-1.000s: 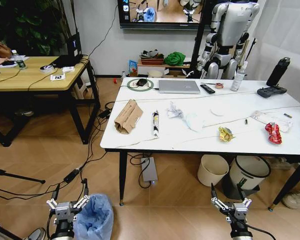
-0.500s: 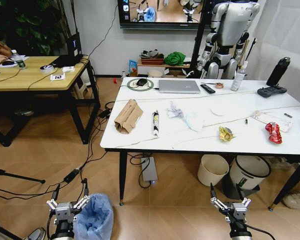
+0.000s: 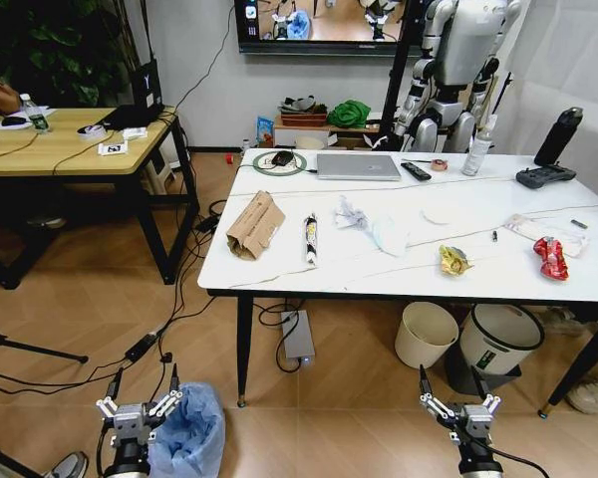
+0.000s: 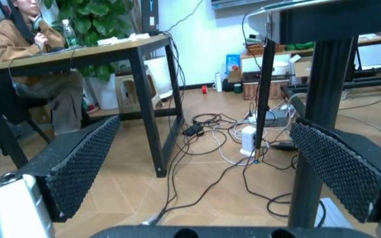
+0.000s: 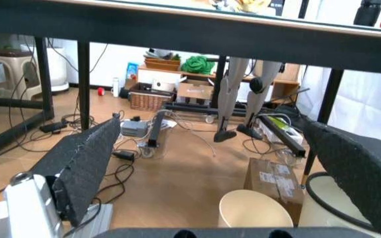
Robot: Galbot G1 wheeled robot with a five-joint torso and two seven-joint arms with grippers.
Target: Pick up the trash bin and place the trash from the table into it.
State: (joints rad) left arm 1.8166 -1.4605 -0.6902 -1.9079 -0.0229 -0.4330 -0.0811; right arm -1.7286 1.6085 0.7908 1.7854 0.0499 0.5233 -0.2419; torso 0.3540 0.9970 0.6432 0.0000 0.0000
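The trash bin (image 3: pixel 191 430), lined with a crinkly light-blue bag, stands on the floor at the lower left of the head view, right beside my left gripper (image 3: pixel 138 408). That gripper is open and holds nothing; its black pads (image 4: pixel 78 163) stand wide apart. My right gripper (image 3: pixel 460 409) hangs low in front of the table (image 3: pixel 578 289), open and empty, pads (image 5: pixel 85 163) spread. On the white tabletop lies the trash: crumpled brown cardboard (image 3: pixel 255 226), a dark wrapper stick (image 3: pixel 310 240), white tissues (image 3: pixel 369 228), a yellow wrapper (image 3: pixel 454 261), a red wrapper (image 3: pixel 553 258) and a clear pack (image 3: pixel 540 231).
A laptop (image 3: pixel 357 166), remote (image 3: pixel 415 171), bottles and a controller (image 3: pixel 544 177) sit at the table's far edge. Under it stand a cream bin (image 3: pixel 425 335) (image 5: pixel 253 213) and a white black-rimmed bin (image 3: pixel 498 340). A wooden desk (image 3: pixel 70 149) stands left; cables cross the floor.
The whole head picture has shifted slightly, so the camera has moved a little toward the table. Both grippers stay low and open, the bin beside the left one.
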